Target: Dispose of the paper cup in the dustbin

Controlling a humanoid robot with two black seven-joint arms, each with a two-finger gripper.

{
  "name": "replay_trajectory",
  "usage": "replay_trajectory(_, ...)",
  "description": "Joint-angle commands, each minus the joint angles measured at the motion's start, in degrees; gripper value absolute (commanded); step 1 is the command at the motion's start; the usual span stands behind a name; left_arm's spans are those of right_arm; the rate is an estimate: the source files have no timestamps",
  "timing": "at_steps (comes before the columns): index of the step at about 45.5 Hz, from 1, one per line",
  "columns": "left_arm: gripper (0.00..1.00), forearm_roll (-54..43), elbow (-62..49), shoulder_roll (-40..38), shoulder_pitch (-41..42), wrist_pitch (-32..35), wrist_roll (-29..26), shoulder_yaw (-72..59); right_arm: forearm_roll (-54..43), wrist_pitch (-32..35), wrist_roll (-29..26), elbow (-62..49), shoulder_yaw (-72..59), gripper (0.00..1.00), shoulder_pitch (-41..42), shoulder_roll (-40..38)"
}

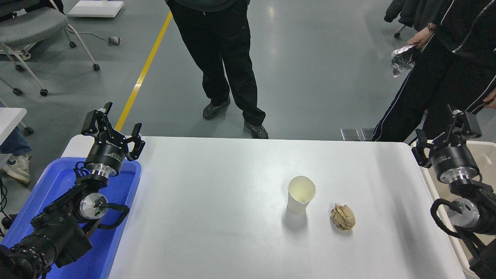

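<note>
Paper cup [301, 198] upright on the white worktop [217, 201], both tools empty and clear of it.

The cup stands open end up, with a crumpled brown paper ball [343, 217] just beside it on the side towards the dustbin [486, 155], not touching. The beige dustbin sits past the worktop's edge beyond the ball, and the right tool [441, 130] hangs over it with its fingers spread, well apart from the cup. Far across the worktop from the cup, the left tool [114, 124] hovers fingers apart above a blue tray [58, 182]. Two people stand beyond the worktop's far edge, one holding something crinkled and silvery.
</note>
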Motion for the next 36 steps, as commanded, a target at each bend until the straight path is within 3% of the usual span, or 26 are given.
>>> replay_trajectory(1,1.0,0.0,0.0,0.0,0.0,0.0,0.0,0.0,0.0,0.0,0.0,-0.1,0.0,1.0,0.0,0.0)
replay_trajectory(36,1.0,0.0,0.0,0.0,0.0,0.0,0.0,0.0,0.1,0.2,0.0,0.0,0.0,1.0,-0.5,-1.0)
